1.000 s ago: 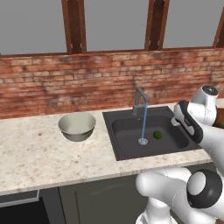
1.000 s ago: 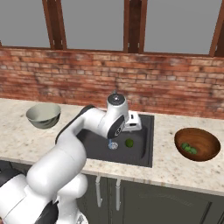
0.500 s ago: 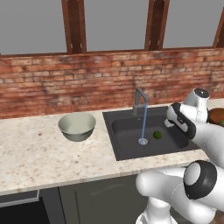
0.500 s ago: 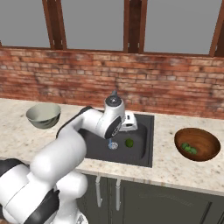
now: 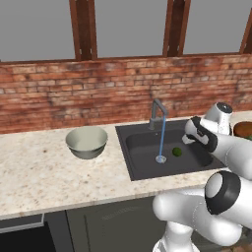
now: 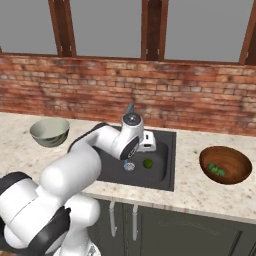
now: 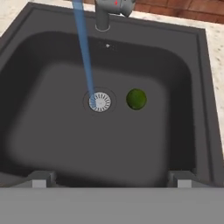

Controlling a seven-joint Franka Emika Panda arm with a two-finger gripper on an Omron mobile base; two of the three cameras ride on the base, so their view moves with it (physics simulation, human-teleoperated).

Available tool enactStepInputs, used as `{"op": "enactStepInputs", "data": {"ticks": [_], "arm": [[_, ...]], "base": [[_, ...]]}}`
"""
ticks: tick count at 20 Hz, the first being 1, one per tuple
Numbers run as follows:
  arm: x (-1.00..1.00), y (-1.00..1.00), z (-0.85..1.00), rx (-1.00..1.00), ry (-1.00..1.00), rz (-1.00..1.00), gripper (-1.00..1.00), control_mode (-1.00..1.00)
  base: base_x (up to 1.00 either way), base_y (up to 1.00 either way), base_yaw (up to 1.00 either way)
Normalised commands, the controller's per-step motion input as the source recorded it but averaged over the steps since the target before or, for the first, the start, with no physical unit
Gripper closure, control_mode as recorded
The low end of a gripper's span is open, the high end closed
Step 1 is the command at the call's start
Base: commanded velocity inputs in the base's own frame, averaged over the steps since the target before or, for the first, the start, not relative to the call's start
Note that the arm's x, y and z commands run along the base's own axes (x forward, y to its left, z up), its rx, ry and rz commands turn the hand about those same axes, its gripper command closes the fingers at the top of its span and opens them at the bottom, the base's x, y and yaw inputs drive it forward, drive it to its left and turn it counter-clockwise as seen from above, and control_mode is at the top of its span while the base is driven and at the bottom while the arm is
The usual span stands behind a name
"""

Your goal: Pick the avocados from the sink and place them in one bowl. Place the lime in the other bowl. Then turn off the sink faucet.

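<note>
The lime (image 7: pixel 136 99) lies on the floor of the dark sink (image 7: pixel 52 144), just right of the round drain; it also shows as the lime (image 5: pixel 176 151) and the lime (image 6: pixel 148 163). My gripper (image 7: pixel 111 178) hangs open above the sink's near side, holding nothing, and the gripper (image 5: pixel 193 137) sits over the basin's right part. Water streams from the sink faucet (image 5: pixel 157 112) onto the drain. Two avocados (image 6: pixel 216 170) rest in the brown bowl (image 6: pixel 235 159) on the right counter. The pale grey-green bowl (image 5: pixel 87 141) stands left of the sink.
A brick wall (image 5: pixel 98 93) with windows above runs behind the speckled counter (image 5: pixel 44 172). The faucet's stem (image 7: pixel 105 11) rises at the sink's far rim. Dark cabinet fronts (image 6: pixel 165 225) lie below the counter's front edge.
The hand has drifted a little to the left over the sink, still open. The lime, the bowls and the running water are as before.
</note>
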Motion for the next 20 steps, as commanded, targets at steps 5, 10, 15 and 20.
{"op": "enactStepInputs", "data": {"ticks": [5,10,15,20], "arm": [[0.08,0.0,-0.07,0.09,0.0,-0.01,-1.0,-1.0],[0.05,0.0,-0.19,0.02,0.0,0.0,-1.0,-1.0],[0.1,0.02,-0.25,0.0,0.0,0.0,-1.0,-1.0],[0.19,0.12,-0.23,0.0,0.0,0.0,-1.0,-1.0]], "base": [[0.0,0.0,0.0],[0.0,0.0,0.0],[0.0,0.0,0.0],[0.0,0.0,0.0]]}}
